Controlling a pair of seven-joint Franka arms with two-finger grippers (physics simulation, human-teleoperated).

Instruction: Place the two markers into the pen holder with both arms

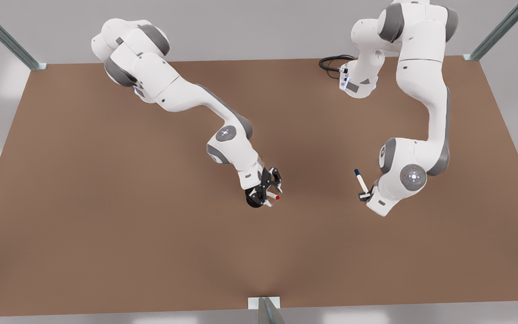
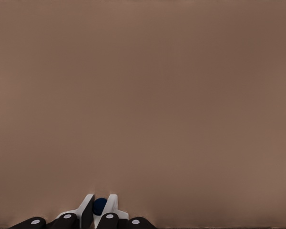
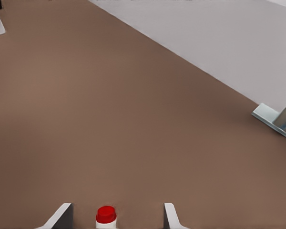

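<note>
- Brown table [image 1: 106,225] lies bare around both arms, open out to its edges — metal posts stand at the corners.
- Right gripper [image 1: 268,191] hangs over the table, fingers spread wide, the red-capped marker [image 3: 106,217] standing between them, touching neither; whether it sits in a holder I cannot tell.
- Left gripper [image 1: 365,195], well apart on the front view's right, pinches the blue-capped marker [image 1: 360,181].

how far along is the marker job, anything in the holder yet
The red-capped marker stands between the open fingers of the right hand; whether it sits in the holder I cannot tell, so I can't say if anything is in yet. The left hand grips the blue-capped marker out on the front view's right. Left: carrying it over and dropping it in.
</note>
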